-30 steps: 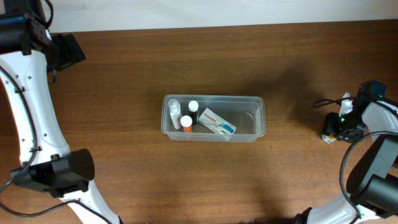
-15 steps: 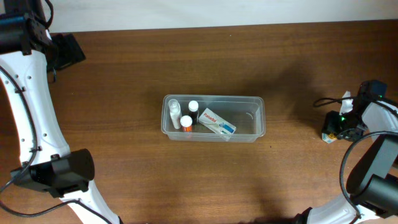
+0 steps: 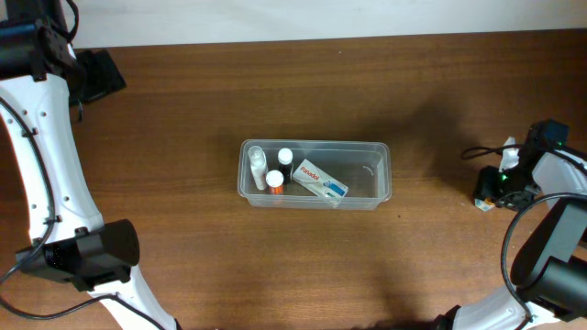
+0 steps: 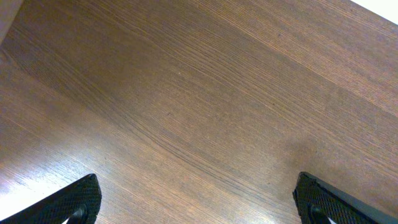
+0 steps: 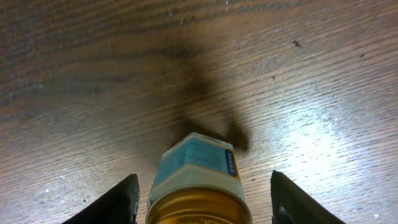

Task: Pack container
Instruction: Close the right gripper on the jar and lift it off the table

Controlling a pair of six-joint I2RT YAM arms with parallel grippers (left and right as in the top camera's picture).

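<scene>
The container (image 3: 381, 158), a clear plastic tub, sits mid-table and holds a white bottle, a dark bottle with a white cap, an orange bottle (image 3: 275, 181) with a white cap and a white medicine box (image 3: 319, 180). At the table's far right my right gripper (image 3: 498, 185) is low over the wood. In the right wrist view a jar with a gold lid and a blue label (image 5: 198, 163) stands between the fingers (image 5: 121, 200) of the right gripper (image 5: 204, 177). A gap shows on each side of the jar. My left gripper (image 4: 199, 199) hangs wide open over bare wood at the far left corner.
A black cable (image 3: 477, 150) trails across the wood beside the right gripper. The left arm's white links (image 3: 50, 174) run down the left side. A pale wall edge borders the table's far side.
</scene>
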